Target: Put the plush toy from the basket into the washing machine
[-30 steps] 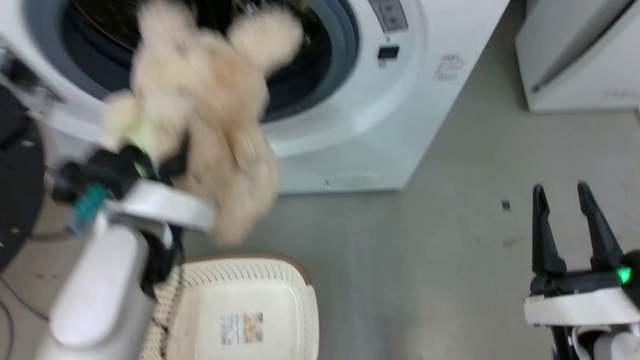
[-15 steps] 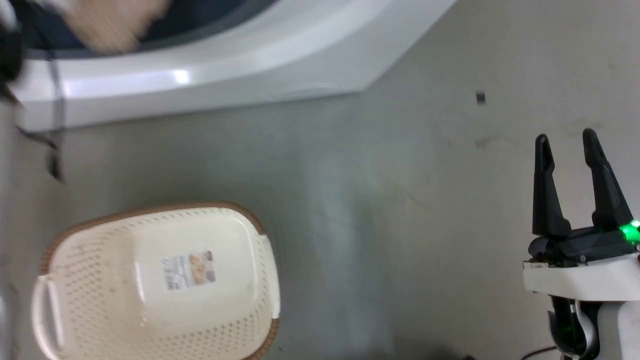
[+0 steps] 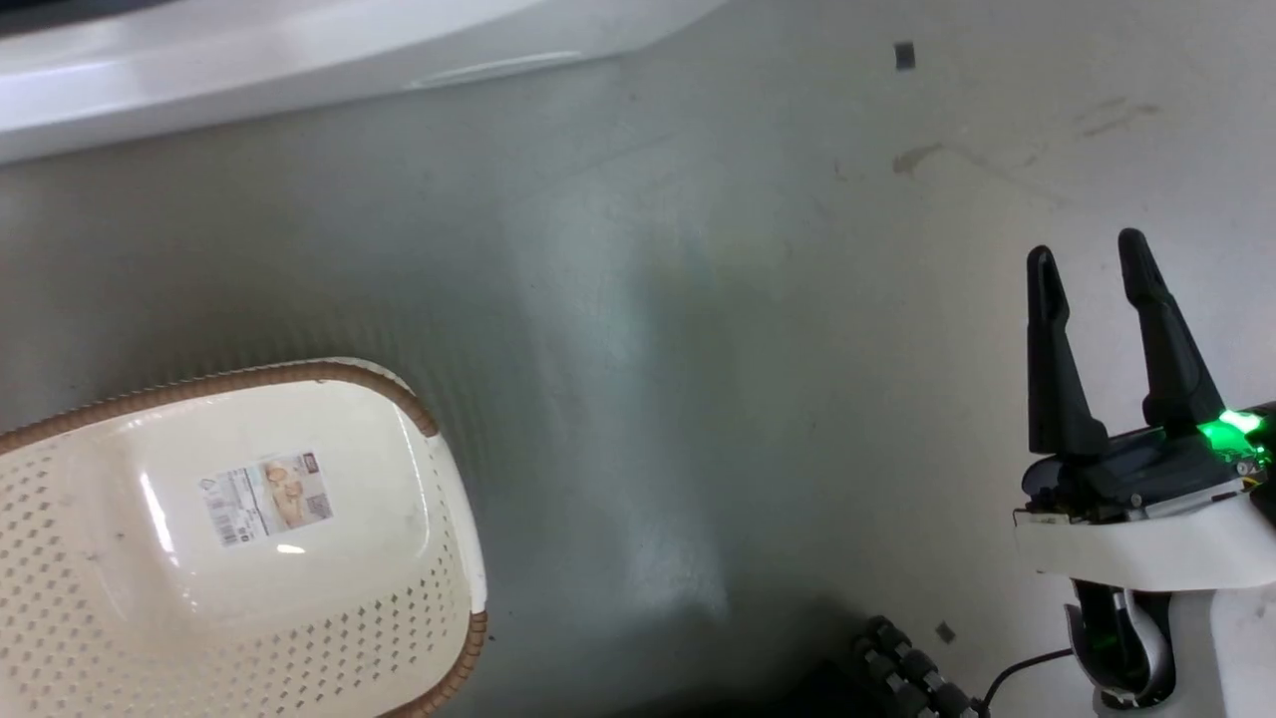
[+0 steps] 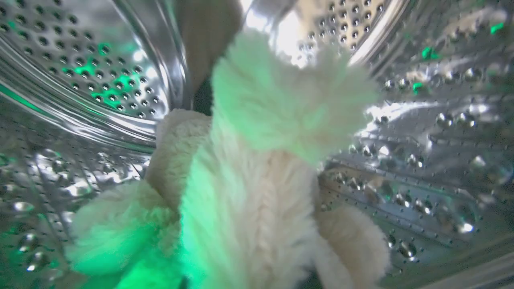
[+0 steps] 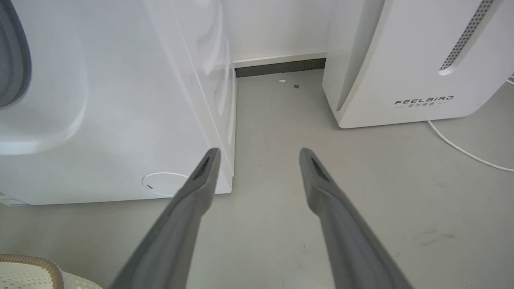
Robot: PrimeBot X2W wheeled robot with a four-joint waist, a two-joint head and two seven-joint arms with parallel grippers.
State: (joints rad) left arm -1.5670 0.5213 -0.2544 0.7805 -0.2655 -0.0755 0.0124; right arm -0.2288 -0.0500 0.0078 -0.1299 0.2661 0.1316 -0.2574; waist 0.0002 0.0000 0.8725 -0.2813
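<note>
Through my left wrist camera I see the plush toy (image 4: 249,192) lying inside the washing machine (image 4: 421,120) drum, I cannot tell whether my left gripper grips it, and my right gripper (image 3: 1086,249) hangs spread apart over the floor (image 3: 698,349), well apart from the basket (image 3: 419,598).

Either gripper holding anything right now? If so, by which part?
Right gripper: open, nothing held. Left gripper: plush toy is close before its wrist camera inside the drum, fingers hidden in fur, so hold cannot be told.
</note>
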